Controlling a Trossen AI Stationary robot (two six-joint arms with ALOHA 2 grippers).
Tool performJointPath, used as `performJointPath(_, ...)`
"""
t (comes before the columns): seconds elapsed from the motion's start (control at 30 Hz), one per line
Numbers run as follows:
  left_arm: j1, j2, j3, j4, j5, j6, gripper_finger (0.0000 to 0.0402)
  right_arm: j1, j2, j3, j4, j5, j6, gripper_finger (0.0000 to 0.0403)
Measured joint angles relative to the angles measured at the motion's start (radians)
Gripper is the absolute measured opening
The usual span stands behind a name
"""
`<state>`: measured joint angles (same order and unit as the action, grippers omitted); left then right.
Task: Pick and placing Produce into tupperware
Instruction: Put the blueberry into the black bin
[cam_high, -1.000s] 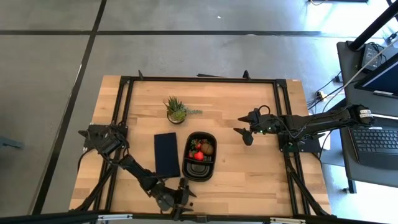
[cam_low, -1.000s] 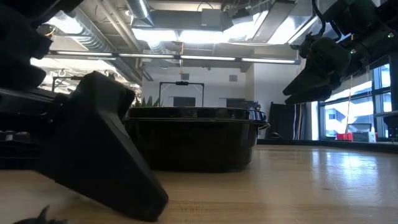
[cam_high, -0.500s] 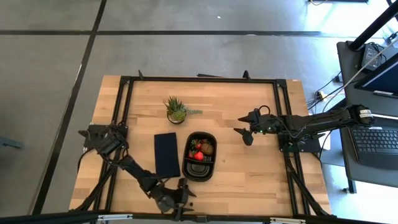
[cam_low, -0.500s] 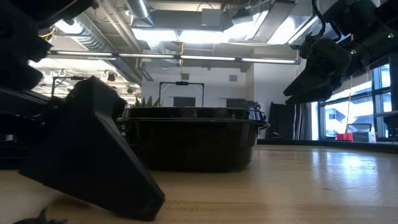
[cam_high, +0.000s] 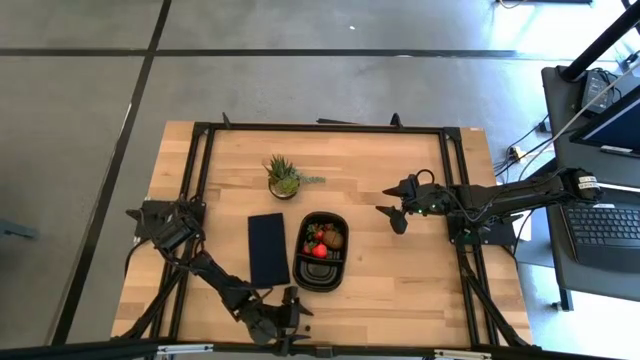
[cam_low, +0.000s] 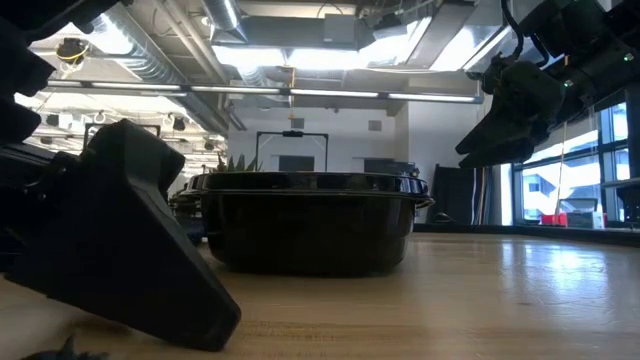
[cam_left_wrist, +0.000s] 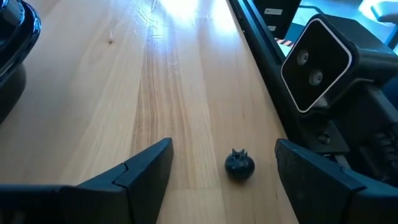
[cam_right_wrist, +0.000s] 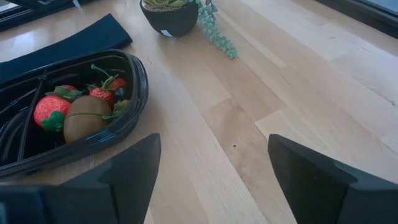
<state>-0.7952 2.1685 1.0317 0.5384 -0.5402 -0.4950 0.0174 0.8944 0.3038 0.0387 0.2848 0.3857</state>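
Note:
A tiny dark round berry (cam_left_wrist: 239, 166) lies on the wood near the table's front edge. My left gripper (cam_left_wrist: 224, 171) is low over it and open, one finger on either side, touching nothing. The black tupperware (cam_high: 322, 250) at the table's middle holds red strawberries (cam_right_wrist: 50, 109) and a brown kiwi (cam_right_wrist: 87, 119). My right gripper (cam_high: 392, 215) hangs open above the table, to the right of the tupperware, with nothing between its fingers (cam_right_wrist: 214, 180).
A flat dark panel (cam_high: 267, 247) lies just left of the tupperware. A small spiky potted plant (cam_high: 285, 177) stands behind them. A black camera box (cam_left_wrist: 311, 62) sits on the black frame rail right beside the berry. Bare wood lies between the tupperware and my right gripper.
My left gripper has swung a little toward the table's left edge and rolled slightly about its own axis, staying low and open. The berry has not moved.

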Motion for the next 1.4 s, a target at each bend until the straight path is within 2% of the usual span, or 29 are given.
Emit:
performJointPath(0.2, -0.001, 0.022, 0.0, 0.006, -0.018, -0.016, 0.0259, 0.0, 0.0, 0.0, 0.0, 0.0, 0.002, 0.0298)
performJointPath(1.23, -0.016, 0.039, -0.001, -0.007, -0.072, -0.049, 0.0062, 0.0, 0.0, 0.0, 0.001, 0.0, 0.001, 0.0298)
performJointPath(1.4, -0.016, 0.039, -0.002, -0.007, -0.074, -0.049, 0.0046, 0.0, 0.0, 0.0, 0.001, 0.0, 0.0, 0.0298)
